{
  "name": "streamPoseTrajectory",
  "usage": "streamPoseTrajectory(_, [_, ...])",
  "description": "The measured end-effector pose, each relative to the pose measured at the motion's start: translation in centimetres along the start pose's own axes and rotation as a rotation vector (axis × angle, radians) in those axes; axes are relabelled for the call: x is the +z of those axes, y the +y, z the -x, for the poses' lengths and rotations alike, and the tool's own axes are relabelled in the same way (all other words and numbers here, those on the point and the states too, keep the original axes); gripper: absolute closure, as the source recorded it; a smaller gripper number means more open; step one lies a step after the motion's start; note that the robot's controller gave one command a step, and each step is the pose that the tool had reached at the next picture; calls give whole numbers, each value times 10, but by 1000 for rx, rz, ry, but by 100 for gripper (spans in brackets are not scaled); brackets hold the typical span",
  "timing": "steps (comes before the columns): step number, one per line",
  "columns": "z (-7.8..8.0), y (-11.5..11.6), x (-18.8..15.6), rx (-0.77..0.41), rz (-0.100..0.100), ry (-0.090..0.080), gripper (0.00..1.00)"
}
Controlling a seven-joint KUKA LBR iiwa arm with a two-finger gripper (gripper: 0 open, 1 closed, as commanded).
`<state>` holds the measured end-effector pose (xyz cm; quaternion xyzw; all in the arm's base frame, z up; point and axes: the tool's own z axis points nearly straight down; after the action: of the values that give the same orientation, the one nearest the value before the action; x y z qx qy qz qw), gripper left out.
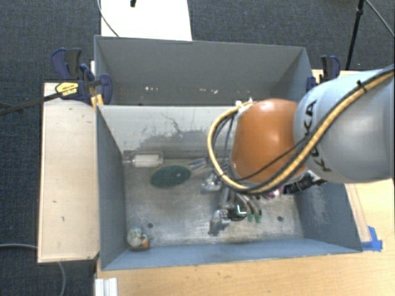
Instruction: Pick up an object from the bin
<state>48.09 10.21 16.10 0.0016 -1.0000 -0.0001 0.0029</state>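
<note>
The pincer [223, 219] is hanging low over the floor of the grey bin [185, 73], near its front wall. The arm's orange cover [262, 140] and looping cables [212, 142] are hiding much of it, so whether it is released or clenched cannot be told. A small green piece [255, 214], the nearest thing, is lying just to its right, with a pink scrap [276, 192] beyond. Back and to its left a dark green flat disc [171, 176] is resting, with a pale clear tube [143, 160] further left. Well off to its left, a small mottled ball [139, 238] is sitting in the front corner.
</note>
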Motion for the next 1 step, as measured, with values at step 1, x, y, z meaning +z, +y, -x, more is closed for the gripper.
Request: streamPoseTrajectory(1, [33, -116, 28, 146, -3, -9, 0])
